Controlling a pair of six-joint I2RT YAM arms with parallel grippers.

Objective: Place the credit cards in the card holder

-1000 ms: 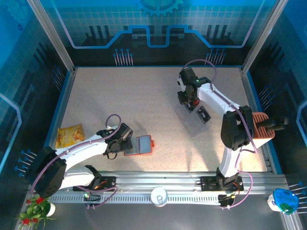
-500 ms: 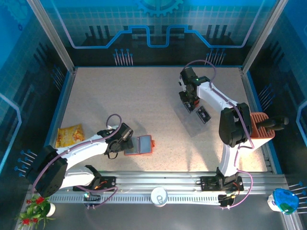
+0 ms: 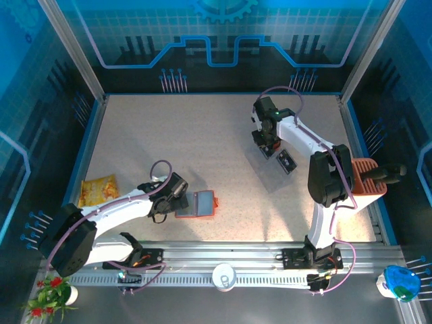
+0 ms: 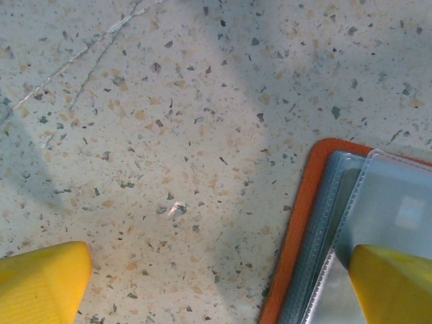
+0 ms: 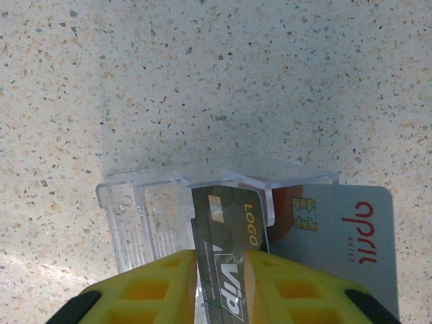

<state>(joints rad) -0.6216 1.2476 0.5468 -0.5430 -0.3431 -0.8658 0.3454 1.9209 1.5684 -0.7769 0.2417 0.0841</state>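
The card holder (image 3: 197,204) is a red-orange wallet lying open at the near centre, its grey pockets (image 4: 378,209) facing up. My left gripper (image 3: 177,202) stands open at the wallet's left edge. In the left wrist view one yellow fingertip (image 4: 40,283) is over bare table and the other (image 4: 395,283) over the pockets. At the far right my right gripper (image 3: 270,143) is part open around a dark credit card (image 5: 226,229) marked VIP, which stands in a clear plastic stand (image 5: 135,216). A grey credit card (image 5: 337,229) lies beside it. More cards (image 3: 287,162) lie just past the gripper.
A yellow snack bag (image 3: 99,190) lies at the table's left edge. A terracotta slotted bin (image 3: 368,177) sits at the right edge, behind the right arm's elbow. A white cup (image 3: 223,275) stands on the front rail.
The right gripper's fingers have closed in on the dark card and the wrist has shifted slightly. The left arm and the wallet have not moved.
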